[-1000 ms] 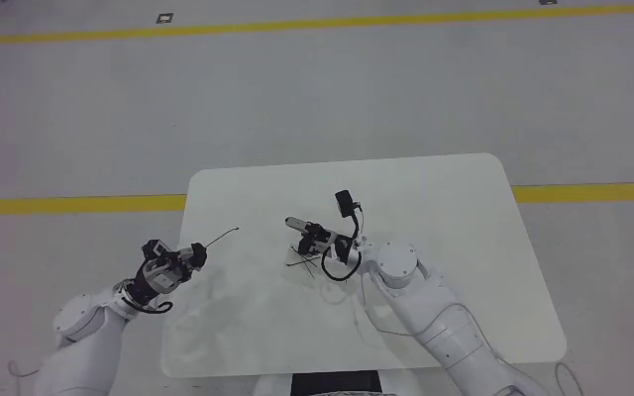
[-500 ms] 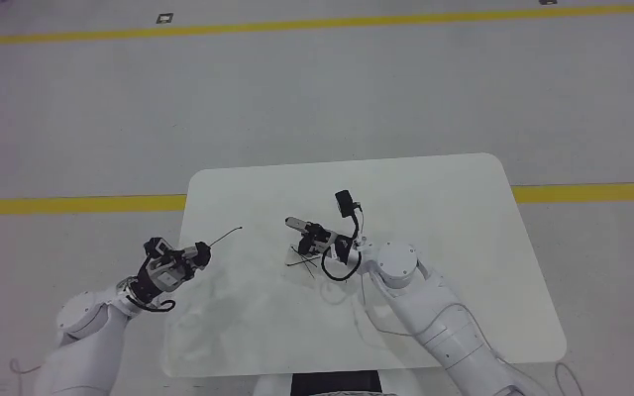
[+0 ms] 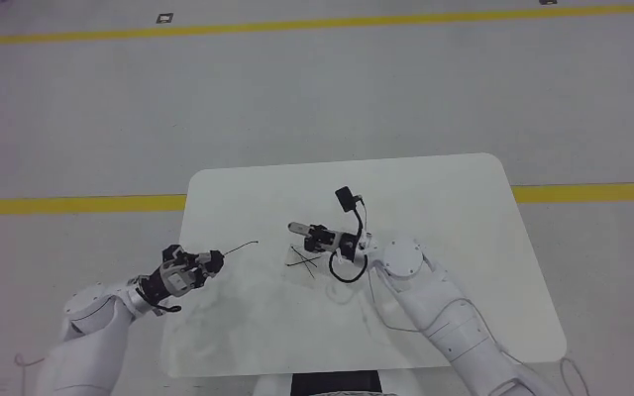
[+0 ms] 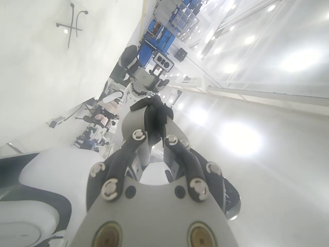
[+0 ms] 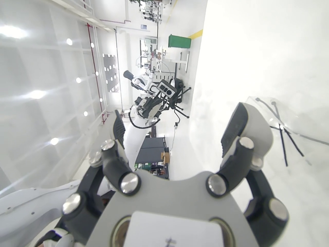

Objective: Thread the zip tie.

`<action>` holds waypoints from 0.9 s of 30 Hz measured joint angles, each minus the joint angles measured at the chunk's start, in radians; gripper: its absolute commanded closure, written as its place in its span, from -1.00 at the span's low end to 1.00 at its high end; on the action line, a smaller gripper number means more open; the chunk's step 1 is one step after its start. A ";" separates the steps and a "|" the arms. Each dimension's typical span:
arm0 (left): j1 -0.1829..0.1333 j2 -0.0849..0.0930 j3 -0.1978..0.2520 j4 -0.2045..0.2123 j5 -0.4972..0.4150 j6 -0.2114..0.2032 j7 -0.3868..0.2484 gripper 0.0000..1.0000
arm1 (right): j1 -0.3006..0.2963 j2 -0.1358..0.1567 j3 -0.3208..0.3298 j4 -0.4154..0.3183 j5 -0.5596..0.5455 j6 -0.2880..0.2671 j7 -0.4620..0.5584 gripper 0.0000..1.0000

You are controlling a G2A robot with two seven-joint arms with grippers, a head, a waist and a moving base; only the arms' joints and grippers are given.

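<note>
My left gripper (image 3: 210,261) hovers over the table's left part, shut on a thin black zip tie (image 3: 238,247) whose free end points toward the middle. In the left wrist view the fingers (image 4: 168,125) pinch the tie (image 4: 153,119). My right gripper (image 3: 302,234) stands open near the table's middle, high above several loose black zip ties (image 3: 305,261) lying crossed on the surface. Those loose ties (image 5: 282,134) lie beside the right gripper (image 5: 177,127), with nothing between its pads. The loose zip ties (image 4: 72,24) lie crossed a short way to the right of the left gripper (image 4: 155,127).
The white table (image 3: 446,198) has rounded corners and bare room on its right and far sides. Grey floor with yellow lines (image 3: 89,204) surrounds it. Across the table, the left arm (image 5: 149,106) faces the right gripper.
The left gripper has carried its zip tie to the right, toward the table's middle. The right gripper has shifted slightly to the right and stays open.
</note>
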 measured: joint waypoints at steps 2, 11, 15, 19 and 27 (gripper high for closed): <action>0.004 0.002 0.001 -0.002 -0.004 0.003 -0.001 1.00 | 0.026 -0.003 -0.016 0.030 -0.002 -0.012 0.018 -1.00; 0.011 0.007 0.016 -0.011 -0.029 -0.001 0.022 1.00 | 0.095 -0.024 -0.089 0.124 0.058 -0.045 0.058 -1.00; 0.011 0.009 0.025 -0.020 -0.010 -0.051 0.034 1.00 | 0.107 -0.031 -0.095 0.149 0.160 0.019 0.092 -1.00; 0.011 0.009 0.026 -0.021 -0.006 -0.056 0.034 1.00 | 0.107 -0.031 -0.094 0.149 0.158 0.017 0.090 -1.00; 0.011 0.009 0.044 -0.036 0.007 -0.105 0.050 1.00 | 0.093 -0.036 -0.088 0.154 0.252 0.058 0.105 -1.00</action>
